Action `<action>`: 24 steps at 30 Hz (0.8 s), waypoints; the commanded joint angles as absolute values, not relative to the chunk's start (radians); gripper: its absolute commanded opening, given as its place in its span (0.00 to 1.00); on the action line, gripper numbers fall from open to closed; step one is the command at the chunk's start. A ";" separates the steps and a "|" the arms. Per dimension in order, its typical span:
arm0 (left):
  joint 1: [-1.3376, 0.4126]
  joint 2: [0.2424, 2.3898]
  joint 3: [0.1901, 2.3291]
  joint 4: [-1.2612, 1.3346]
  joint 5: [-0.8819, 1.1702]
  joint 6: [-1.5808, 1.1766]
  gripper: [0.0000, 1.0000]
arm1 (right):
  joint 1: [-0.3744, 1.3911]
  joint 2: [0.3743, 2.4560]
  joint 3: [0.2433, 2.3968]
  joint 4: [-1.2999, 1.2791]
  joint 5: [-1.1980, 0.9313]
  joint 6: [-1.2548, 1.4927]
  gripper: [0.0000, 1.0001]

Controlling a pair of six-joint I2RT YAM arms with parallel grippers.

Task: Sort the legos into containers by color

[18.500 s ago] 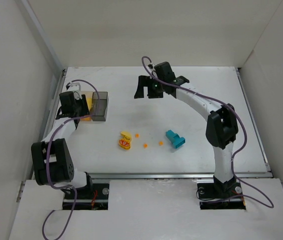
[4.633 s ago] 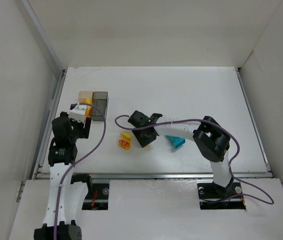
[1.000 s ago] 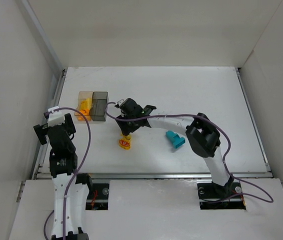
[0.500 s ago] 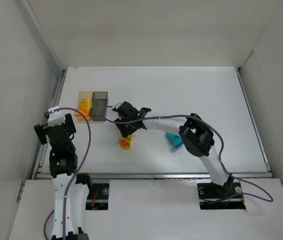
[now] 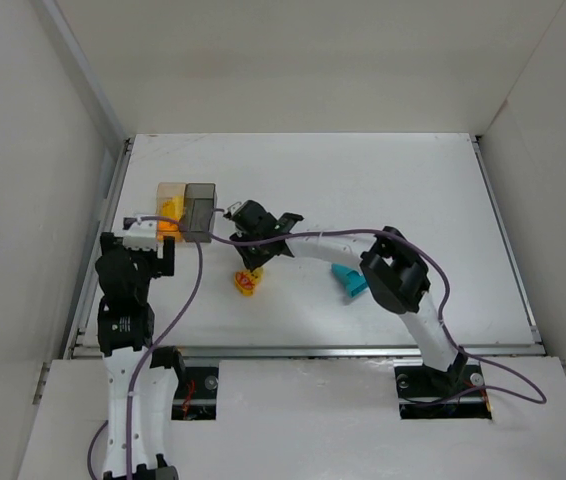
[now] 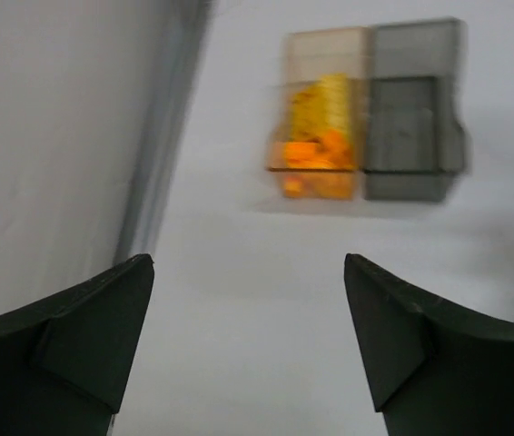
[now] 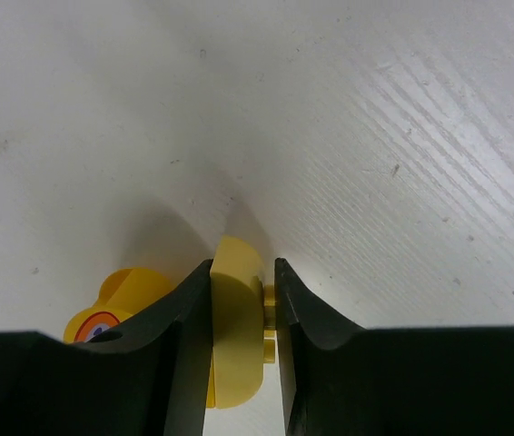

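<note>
My right gripper (image 7: 243,265) is down on the table with both jaws pressed against a pale yellow lego (image 7: 237,327), shut on it. A second yellow lego with red marks (image 7: 116,304) lies just left of the left jaw. From above, the right gripper (image 5: 253,266) stands over the yellow legos (image 5: 248,284), right of the containers. A teal block (image 5: 348,280) lies partly behind the right forearm. The amber container (image 5: 171,208) holds orange and yellow bits; the grey container (image 5: 201,205) adjoins it. My left gripper (image 6: 248,263) hangs open and empty, short of the amber container (image 6: 322,136) and grey container (image 6: 413,127).
A white wall with a metal rail (image 5: 113,215) runs along the table's left edge, close to the left arm and the containers. The purple cable (image 5: 195,262) of the left arm loops over the table between the two arms.
The right jaws have closed in onto the pale yellow lego. The left arm has swung right, toward the containers, and its jaws have opened wide.
</note>
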State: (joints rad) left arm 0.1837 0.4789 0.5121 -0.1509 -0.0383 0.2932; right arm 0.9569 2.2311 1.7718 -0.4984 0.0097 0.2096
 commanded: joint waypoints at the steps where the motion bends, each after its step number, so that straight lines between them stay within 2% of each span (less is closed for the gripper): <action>1: 0.183 0.460 0.604 -0.240 0.468 0.471 0.86 | 0.965 2.091 1.799 -0.488 0.073 0.233 0.00; 3: 0.183 0.485 0.684 -0.331 0.721 0.549 0.93 | 0.965 2.021 1.799 -0.488 0.135 0.283 0.00; 6: 0.183 0.540 0.744 -0.379 0.941 0.560 1.00 | 0.965 1.915 1.772 -0.479 0.264 0.340 0.00; 8: 0.183 0.578 0.755 -0.330 1.087 0.397 1.00 | 0.965 1.864 1.758 -0.444 0.352 0.394 0.00; 11: 0.164 0.645 0.726 -0.143 1.163 0.095 1.00 | 0.965 1.787 1.737 -0.413 0.428 0.436 0.00; 15: 0.121 0.782 0.742 0.038 1.199 -0.110 0.96 | 0.976 1.738 1.726 -0.364 0.524 0.436 0.00; 24: -0.004 1.107 0.965 0.022 1.384 -0.157 0.91 | 1.022 1.738 1.724 -0.307 0.630 0.414 0.00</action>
